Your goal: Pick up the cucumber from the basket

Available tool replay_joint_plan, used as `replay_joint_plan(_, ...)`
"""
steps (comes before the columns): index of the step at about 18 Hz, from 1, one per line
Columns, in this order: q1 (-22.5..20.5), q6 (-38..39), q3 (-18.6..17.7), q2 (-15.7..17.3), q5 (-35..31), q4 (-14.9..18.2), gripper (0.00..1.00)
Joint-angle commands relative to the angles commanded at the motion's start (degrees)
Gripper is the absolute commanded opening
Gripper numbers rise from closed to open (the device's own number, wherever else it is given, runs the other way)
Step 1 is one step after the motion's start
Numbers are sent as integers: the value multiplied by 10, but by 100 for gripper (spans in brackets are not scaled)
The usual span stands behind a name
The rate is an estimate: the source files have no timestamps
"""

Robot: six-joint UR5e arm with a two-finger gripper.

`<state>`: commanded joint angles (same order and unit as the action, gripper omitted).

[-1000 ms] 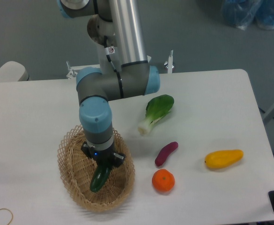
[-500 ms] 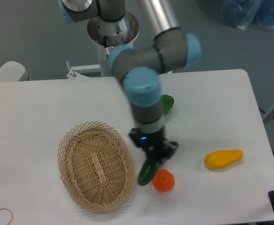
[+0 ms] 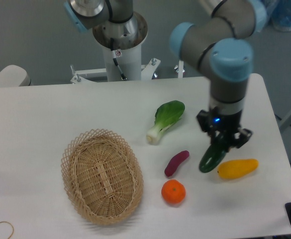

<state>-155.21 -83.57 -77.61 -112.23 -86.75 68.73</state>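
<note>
My gripper [image 3: 222,143] is shut on the dark green cucumber [image 3: 211,157] and holds it hanging down over the right part of the table, just left of the yellow fruit. The oval wicker basket [image 3: 101,175] sits at the front left with nothing in it, well to the left of the gripper.
A bok choy [image 3: 165,119] lies near the table's middle. A purple sweet potato [image 3: 176,163] and an orange [image 3: 173,192] lie between the basket and the gripper. A yellow fruit [image 3: 238,168] lies right beside the cucumber's lower end. The arm's base post [image 3: 120,45] stands at the back.
The gripper carried the cucumber out of the basket and rightward across the table, past the orange, to a spot next to the yellow fruit. The basket now holds nothing.
</note>
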Motion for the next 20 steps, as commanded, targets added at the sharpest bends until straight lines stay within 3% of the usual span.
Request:
replay_joint_plan(5, -12, -38, 2, -7, -2, -3, 32)
replay_joint_plan(20, -11, -38, 2, -11, -2, -5, 32)
